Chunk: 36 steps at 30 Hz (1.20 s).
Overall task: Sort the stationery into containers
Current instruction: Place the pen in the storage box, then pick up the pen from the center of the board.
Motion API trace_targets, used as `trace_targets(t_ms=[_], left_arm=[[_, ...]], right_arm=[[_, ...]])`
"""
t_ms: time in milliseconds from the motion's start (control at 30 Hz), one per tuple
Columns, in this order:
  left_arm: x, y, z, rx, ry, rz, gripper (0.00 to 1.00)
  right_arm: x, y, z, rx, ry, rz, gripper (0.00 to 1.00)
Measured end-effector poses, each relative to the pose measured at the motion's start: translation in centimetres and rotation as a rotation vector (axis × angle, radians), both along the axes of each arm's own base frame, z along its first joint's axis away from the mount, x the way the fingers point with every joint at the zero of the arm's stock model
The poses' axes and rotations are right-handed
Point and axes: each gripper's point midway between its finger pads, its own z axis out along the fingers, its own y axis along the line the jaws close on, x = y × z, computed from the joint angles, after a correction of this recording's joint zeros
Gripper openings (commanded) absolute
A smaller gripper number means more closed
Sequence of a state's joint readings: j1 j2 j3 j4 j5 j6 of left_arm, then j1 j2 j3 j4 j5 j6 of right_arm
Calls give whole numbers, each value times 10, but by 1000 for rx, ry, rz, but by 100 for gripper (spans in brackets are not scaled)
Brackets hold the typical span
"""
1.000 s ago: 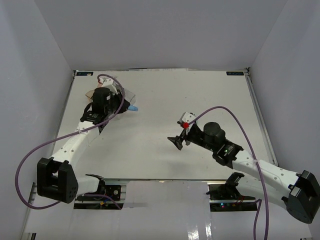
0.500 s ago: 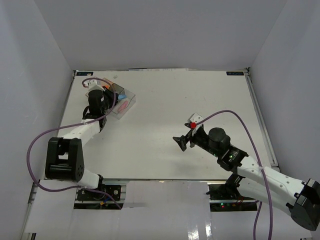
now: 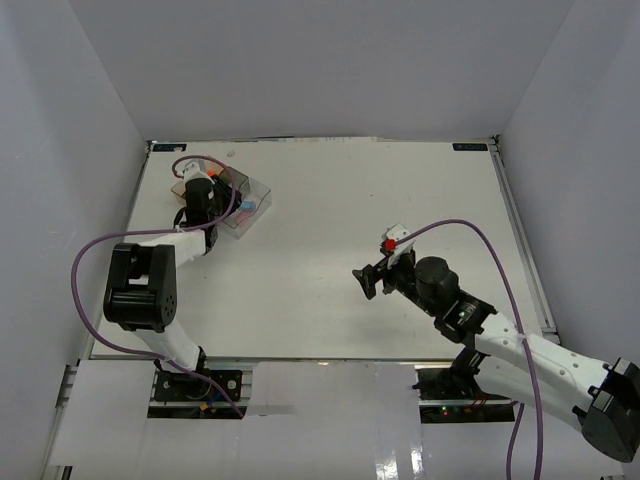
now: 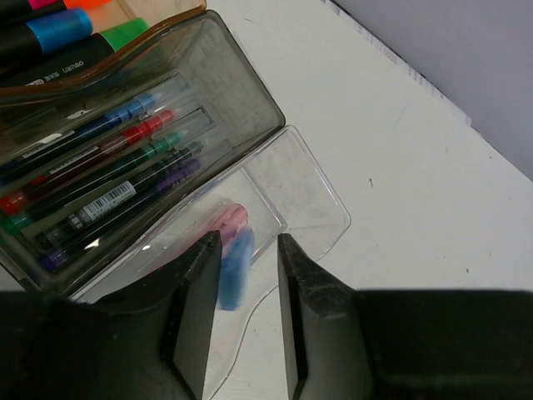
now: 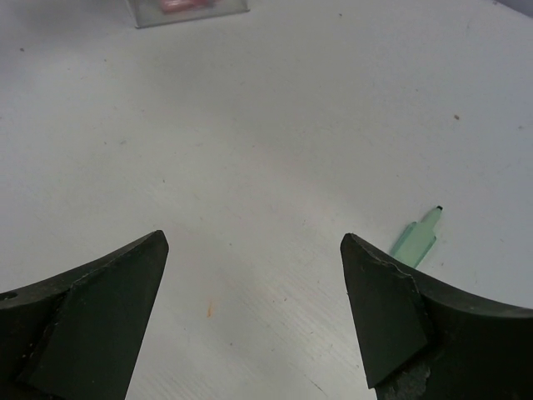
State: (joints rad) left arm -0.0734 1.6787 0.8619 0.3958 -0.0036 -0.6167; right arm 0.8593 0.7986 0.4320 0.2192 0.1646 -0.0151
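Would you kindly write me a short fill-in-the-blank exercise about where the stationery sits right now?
1. The thin pens lie in the smoky ___ compartment of the organiser tray.
2. Its clear compartment holds a pink marker and a ___ one.
3. One ___ marker lies loose on the table.
4. The right gripper hovers over the table with its jaws ___.

Missing words: grey; blue; mint; open.
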Motion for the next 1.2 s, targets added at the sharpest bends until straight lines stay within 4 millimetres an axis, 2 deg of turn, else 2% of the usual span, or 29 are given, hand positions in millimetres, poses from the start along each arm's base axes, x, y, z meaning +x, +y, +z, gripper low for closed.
trace_targets(t_ms=[133,333,467,567,633,733,833,900,1000,1067,1200], left_arm=[[1,2,2,-4,-4,6,61],[-2,3,-5,-6,27,10,75],[-4,1,0,-1,69,-8,90],[-4,-2,27,11,56,-39,96],[-8,-4,54,26,30,-62,98],[-28,-4,97,49,-25,-91,98],[-50,-7,129,67,-82,-127,98],[-65,-10,141,78,-112,-159,98],[-84,-13,137,93,-112,-197,98],[-92,-14,124,97,-78,-217,98],[-97,-16,108,105,-28,-235,98]], right_arm=[[5,-8,-17,-32,54,-68,91],[11,-20,-41,-85,122,-156,91],[18,-33,-56,-122,168,-241,92],[30,-46,-62,-133,213,-317,93],[39,-55,-65,-125,243,-371,94],[51,-69,-71,-120,288,-447,97],[63,-81,-80,-123,344,-512,100],[68,-86,-88,-133,380,-543,93],[72,-92,-103,-150,433,-580,90],[72,-92,-115,-174,472,-589,87],[74,-88,-134,-208,531,-594,81]])
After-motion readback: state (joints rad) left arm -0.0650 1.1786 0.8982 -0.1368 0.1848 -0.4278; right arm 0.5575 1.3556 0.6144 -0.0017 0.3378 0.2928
